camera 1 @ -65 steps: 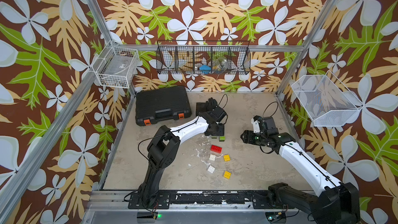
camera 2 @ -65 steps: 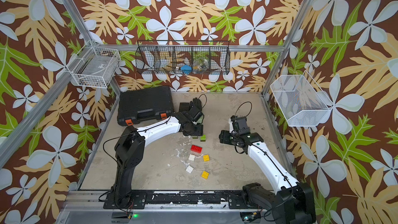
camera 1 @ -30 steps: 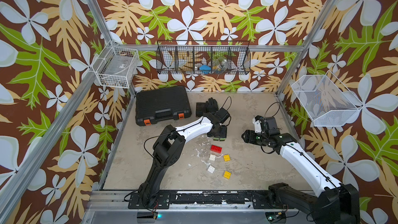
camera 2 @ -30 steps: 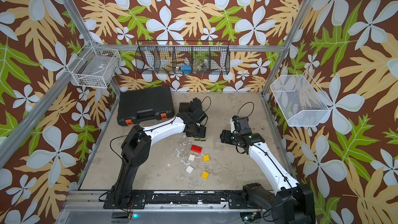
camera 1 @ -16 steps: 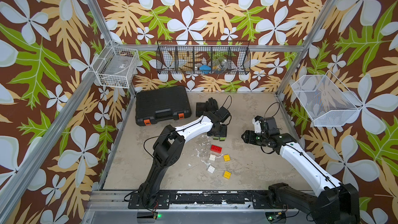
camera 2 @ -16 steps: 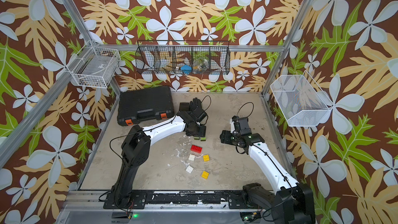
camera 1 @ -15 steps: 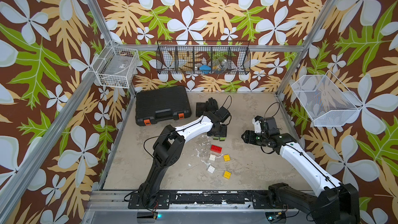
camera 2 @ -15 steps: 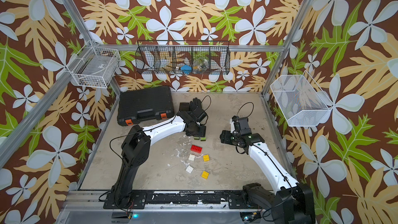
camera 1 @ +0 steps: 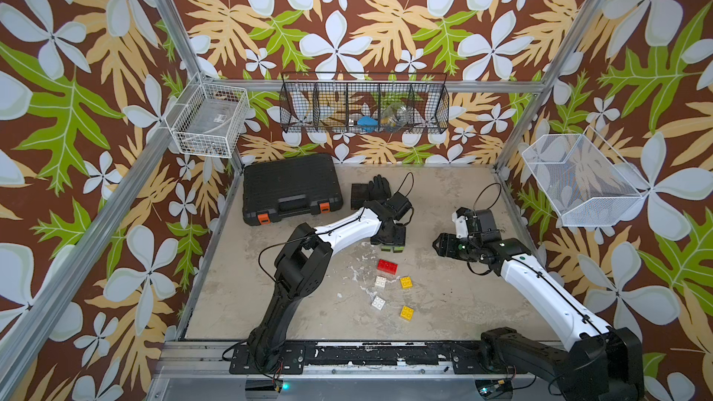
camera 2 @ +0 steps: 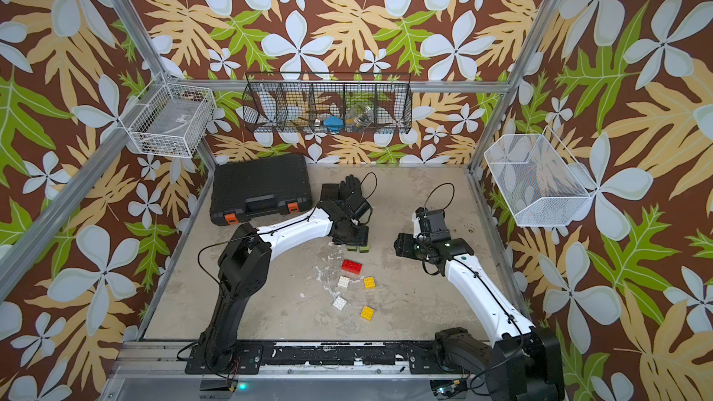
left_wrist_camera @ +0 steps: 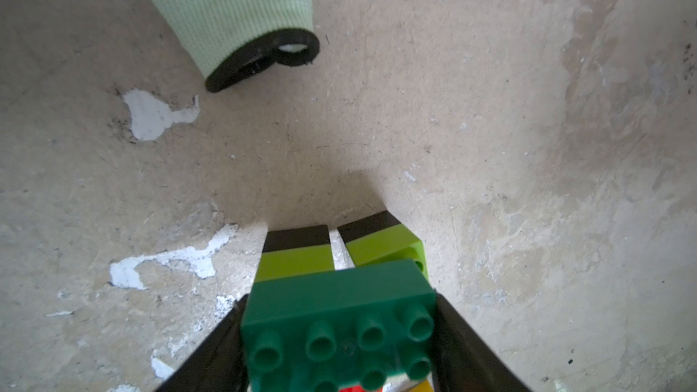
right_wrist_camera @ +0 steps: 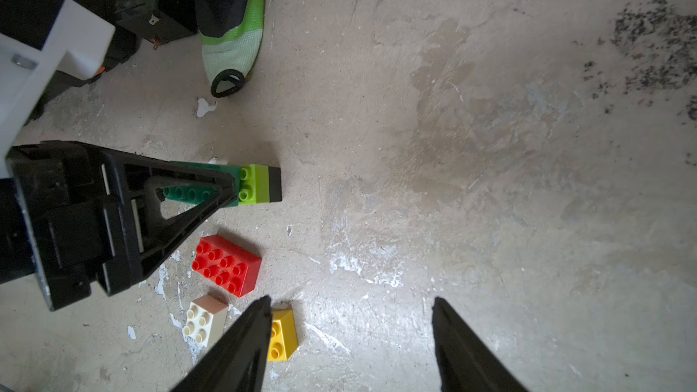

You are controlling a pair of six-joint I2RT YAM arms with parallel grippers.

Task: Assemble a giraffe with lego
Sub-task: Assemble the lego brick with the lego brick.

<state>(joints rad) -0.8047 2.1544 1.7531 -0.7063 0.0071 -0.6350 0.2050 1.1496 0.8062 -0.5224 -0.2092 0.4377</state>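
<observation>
My left gripper (camera 1: 390,239) (left_wrist_camera: 339,333) is shut on a long dark green brick (left_wrist_camera: 339,314) of lego. That brick rests on two legs, each a lime brick (left_wrist_camera: 294,260) on a black one (left_wrist_camera: 296,239), standing on the floor (camera 2: 359,249). Two studs of the farther lime brick (right_wrist_camera: 256,184) show past the green brick's end. In front lie a red brick (camera 1: 387,266), two white bricks (camera 1: 380,282) and two yellow ones (camera 1: 406,283). My right gripper (camera 1: 440,246) (right_wrist_camera: 350,301) hangs open and empty to the right. One of its fingers (right_wrist_camera: 241,341) partly hides a yellow brick (right_wrist_camera: 283,333).
A black case (camera 1: 292,189) lies at the back left. A small black box (camera 1: 359,192) and a black-and-green glove (camera 1: 380,187) lie just behind my left wrist. Wire baskets hang on the walls (camera 1: 364,109).
Since about two seconds ago my left arm's elbow has swung right and its gripper has shifted slightly with the dark green brick. Over the last half second nothing moves. The right arm is still.
</observation>
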